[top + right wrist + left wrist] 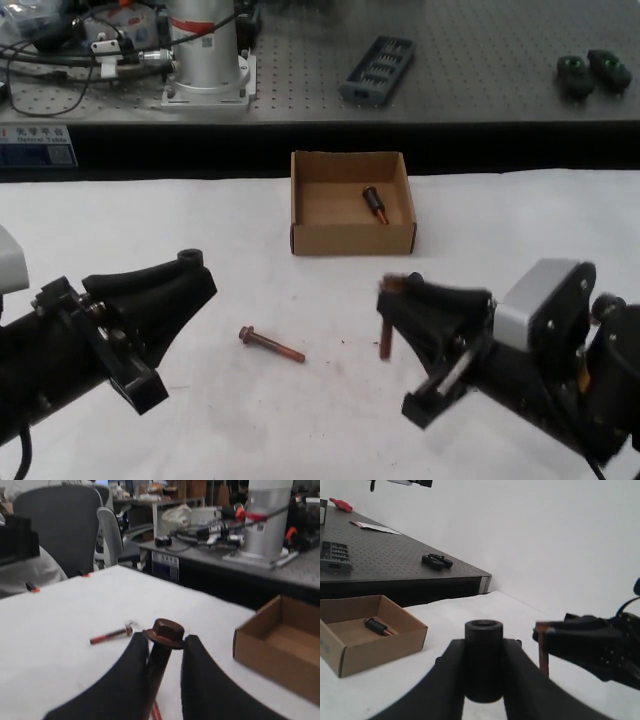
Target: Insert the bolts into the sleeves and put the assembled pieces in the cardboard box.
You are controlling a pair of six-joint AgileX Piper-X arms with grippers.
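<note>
My left hand (pixel 484 655) is nearest to me, closed narrow on a black sleeve (pixel 484 642). The sleeve stands upright between the fingers with its open bore facing up. I judge it is held that way so the bore stays clear to take a shank.

Across from it, my right hand (pixel 165 647) pinches a rusty bolt (pixel 163 631) just under the hex head, head up and shank hanging down. That grip leaves the lower end free to enter the sleeve.

The two hands face each other near the front edge of the bench (pixel 300 420). They are apart, so bolt and sleeve are not yet mated, and I read this as the line-up before insertion.

Between them a second bolt (pixel 271 343) lies flat on the white cover, ready for a later round. Farther out, at the middle of the bench's far edge, the cardboard box (pixel 352 238) stands open with one assembled piece (pixel 375 204) already lying in it.
</note>
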